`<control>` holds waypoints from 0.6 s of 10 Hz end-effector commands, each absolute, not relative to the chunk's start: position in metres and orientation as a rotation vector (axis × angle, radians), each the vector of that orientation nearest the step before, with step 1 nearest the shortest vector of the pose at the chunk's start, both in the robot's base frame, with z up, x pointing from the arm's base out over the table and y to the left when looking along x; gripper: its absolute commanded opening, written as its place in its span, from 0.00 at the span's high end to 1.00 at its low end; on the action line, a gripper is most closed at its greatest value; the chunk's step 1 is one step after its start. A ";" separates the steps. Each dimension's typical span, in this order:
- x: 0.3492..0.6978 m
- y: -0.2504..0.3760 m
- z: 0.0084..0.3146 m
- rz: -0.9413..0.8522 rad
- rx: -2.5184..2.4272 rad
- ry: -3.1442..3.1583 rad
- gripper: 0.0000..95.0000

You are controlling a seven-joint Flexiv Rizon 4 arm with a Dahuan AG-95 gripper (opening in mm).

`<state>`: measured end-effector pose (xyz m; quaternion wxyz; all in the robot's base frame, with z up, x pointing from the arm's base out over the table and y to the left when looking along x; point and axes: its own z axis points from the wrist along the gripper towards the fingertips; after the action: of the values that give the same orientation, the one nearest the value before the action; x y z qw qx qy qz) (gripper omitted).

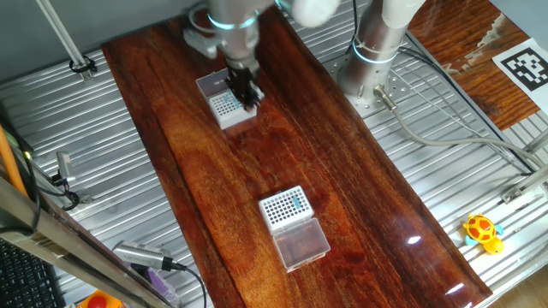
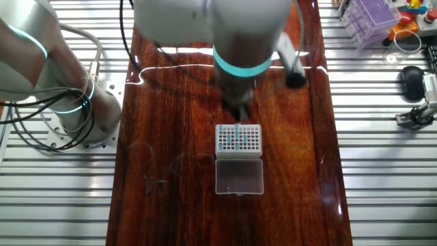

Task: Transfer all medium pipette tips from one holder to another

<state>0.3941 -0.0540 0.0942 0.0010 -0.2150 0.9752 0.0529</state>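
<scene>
Gripper (image 1: 246,96) down low over the far rack (image 1: 224,106), dark fingers some way above its grid — whether they are parted or pinching a tip cannot be told from either view. Teal tips (image 1: 297,201) show in the near rack (image 1: 283,208), clustered at one side by its open lid (image 1: 301,243), and several can be made out in the far rack, so this looks like a pick or a drop at that far rack, early or midway through. Lifting a tip out calls for a straight vertical move — any sideways drift could jam a tip in its hole.
</scene>
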 end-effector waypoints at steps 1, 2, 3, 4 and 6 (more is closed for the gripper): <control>0.397 -0.075 0.096 0.143 -0.962 3.000 1.00; 0.398 -0.075 0.095 0.144 -0.960 2.999 1.00; 0.401 -0.075 0.095 0.142 -0.962 2.999 0.80; 0.405 -0.074 0.095 0.142 -0.970 2.996 0.80; 0.414 -0.071 0.096 0.144 -0.974 2.994 0.80</control>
<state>0.4157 -0.0695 0.0959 -0.0054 -0.3099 0.9496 0.0471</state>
